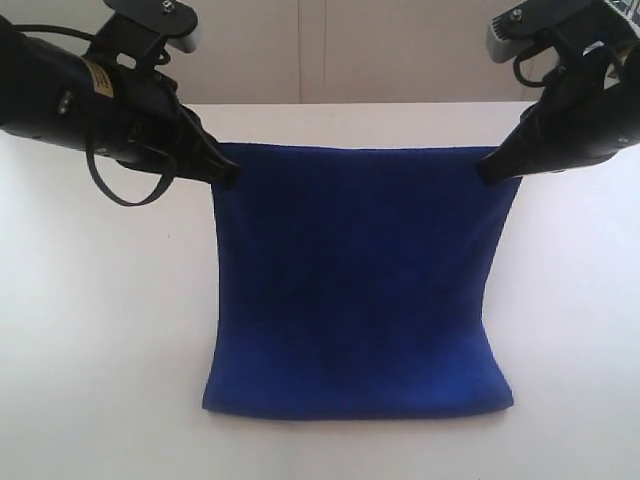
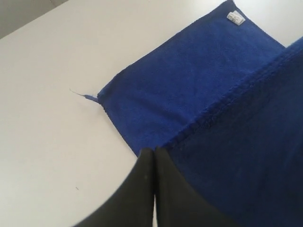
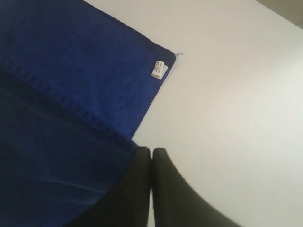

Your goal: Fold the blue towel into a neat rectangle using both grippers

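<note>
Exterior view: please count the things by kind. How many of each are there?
Blue towel: 1
Grippers: 2, the left gripper and the right gripper, each shut on a towel corner
White table: 1
Total: 4

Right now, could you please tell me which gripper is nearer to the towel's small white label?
Right. The right gripper grips the blue towel on the same side as the label; the left gripper grips the opposite end of the lifted edge.

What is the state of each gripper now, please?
Left gripper: closed on one corner of the blue towel.
Right gripper: closed on the other lifted corner.
</note>
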